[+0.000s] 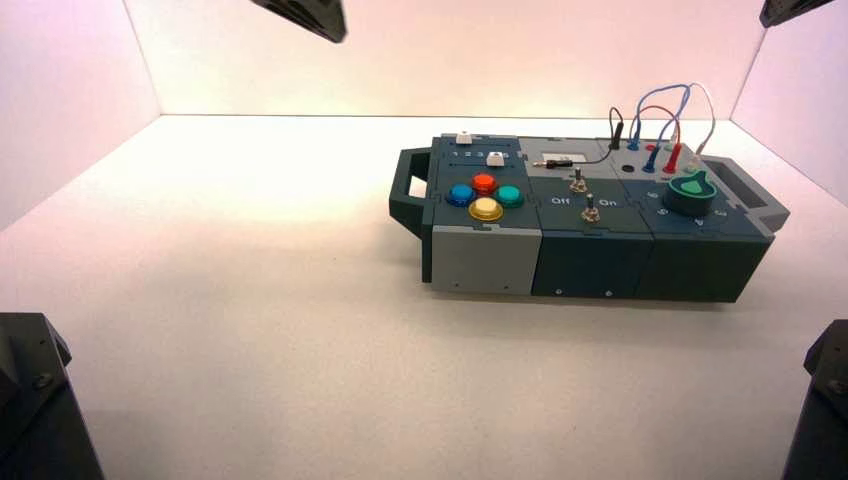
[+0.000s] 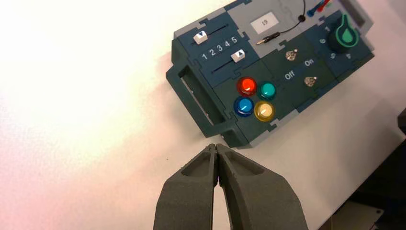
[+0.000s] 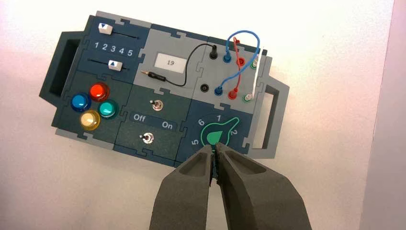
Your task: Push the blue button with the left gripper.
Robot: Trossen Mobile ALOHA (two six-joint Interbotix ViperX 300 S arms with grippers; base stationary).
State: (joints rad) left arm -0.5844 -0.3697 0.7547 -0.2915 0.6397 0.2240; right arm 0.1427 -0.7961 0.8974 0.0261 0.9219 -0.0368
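Observation:
The blue button [image 1: 460,194] is the left one of a diamond of four dome buttons on the left part of the dark box [image 1: 585,265]. It also shows in the left wrist view [image 2: 244,106] and the right wrist view [image 3: 80,102]. My left gripper [image 2: 216,146] is shut and empty. It hangs high above the white table, off the box's handle end and well apart from the button. My right gripper [image 3: 213,147] is shut and empty, held high over the box's near edge by the green knob [image 3: 218,134].
Red [image 2: 247,86], teal [image 2: 267,90] and yellow [image 2: 264,110] buttons surround the blue one. Two white sliders [image 2: 238,56], two toggle switches [image 2: 310,81] marked Off and On, and coloured plug wires [image 1: 660,125] sit on the box. A handle [image 2: 191,98] sticks out beside the buttons. White walls enclose the table.

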